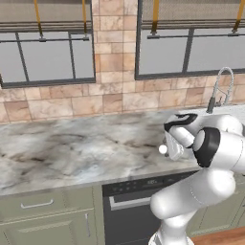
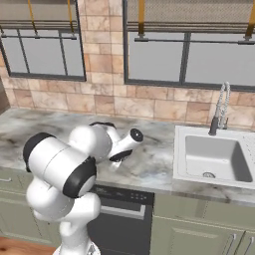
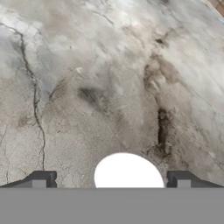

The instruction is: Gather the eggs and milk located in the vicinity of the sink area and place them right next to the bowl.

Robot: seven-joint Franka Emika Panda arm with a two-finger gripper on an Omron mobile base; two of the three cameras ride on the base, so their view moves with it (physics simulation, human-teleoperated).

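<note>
1 egg btwn hand tips, 1 sink

Egg: smooth, white, rounded top showing, set low in the hand view between the two dark finger tips of the gripper. Jaws stand apart, one tip either side of the egg, with a gap visible on each side. Marble counter: grey-white stone with brown mottling and dark crack-like veins, lying beneath egg and tips.
</note>
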